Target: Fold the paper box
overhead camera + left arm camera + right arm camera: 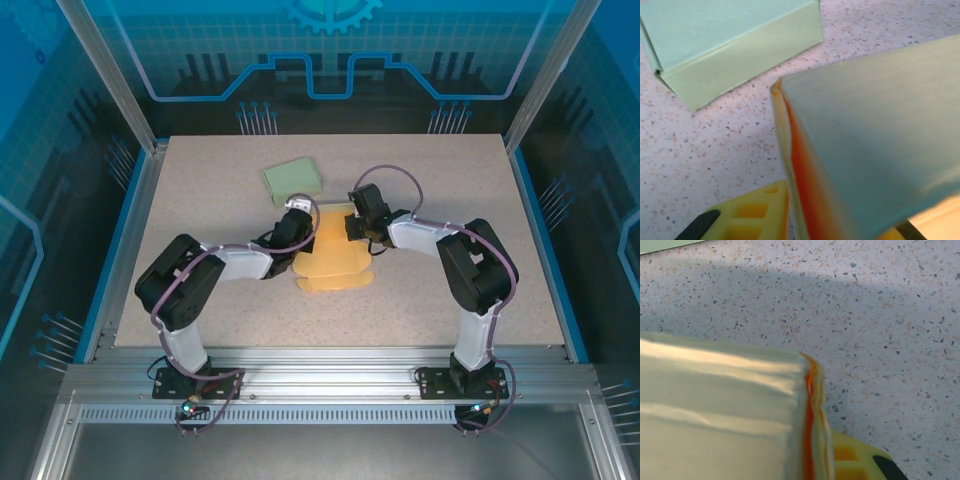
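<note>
Left gripper (300, 223) is still closing on an edge of the paper box (336, 271) and right gripper clenches another, just beside the green box (292, 180).

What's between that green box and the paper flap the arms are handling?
Nothing; the left wrist view shows bare speckled table between the green box and the raised paper flap.

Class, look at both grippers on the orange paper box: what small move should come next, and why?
Probably close the left gripper fully and crease the raised wall inward. The paper box lies partly flat, its wall stands between that gripper's fingers, and the right gripper clamps a folded edge.
</note>
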Motion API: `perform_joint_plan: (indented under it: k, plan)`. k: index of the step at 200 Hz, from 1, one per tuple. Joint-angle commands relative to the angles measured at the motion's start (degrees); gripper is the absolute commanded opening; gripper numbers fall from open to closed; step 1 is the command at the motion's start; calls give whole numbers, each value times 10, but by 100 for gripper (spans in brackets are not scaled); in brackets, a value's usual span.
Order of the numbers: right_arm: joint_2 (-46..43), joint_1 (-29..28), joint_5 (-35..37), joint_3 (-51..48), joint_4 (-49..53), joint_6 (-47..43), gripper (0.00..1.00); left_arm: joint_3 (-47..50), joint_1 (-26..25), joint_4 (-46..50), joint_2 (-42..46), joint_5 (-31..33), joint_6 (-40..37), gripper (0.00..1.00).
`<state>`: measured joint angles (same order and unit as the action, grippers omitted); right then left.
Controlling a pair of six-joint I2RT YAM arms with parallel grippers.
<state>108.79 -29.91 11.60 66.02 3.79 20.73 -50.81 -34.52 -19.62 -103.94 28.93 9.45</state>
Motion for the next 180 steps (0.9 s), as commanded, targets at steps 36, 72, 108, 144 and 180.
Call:
perform_joint_plan:
  k: [36, 72, 108, 144, 180]
  plan:
    - [22, -24, -17, -25, 31, 21, 0, 3, -30, -53, 8, 116, 9, 6]
    - [19, -67, 102, -11, 65, 74, 0, 30, -34, -69, 53, 104, 48, 5]
    - [1, -117, 165, 7, 112, 149, 0, 48, -37, -78, 68, 179, 66, 5]
    - [-24, -159, 166, 14, 145, 197, 0, 42, -37, -60, 57, 275, 100, 5]
    - [-25, -171, 121, 19, 144, 228, 0, 47, -34, -85, 49, 327, 110, 4]
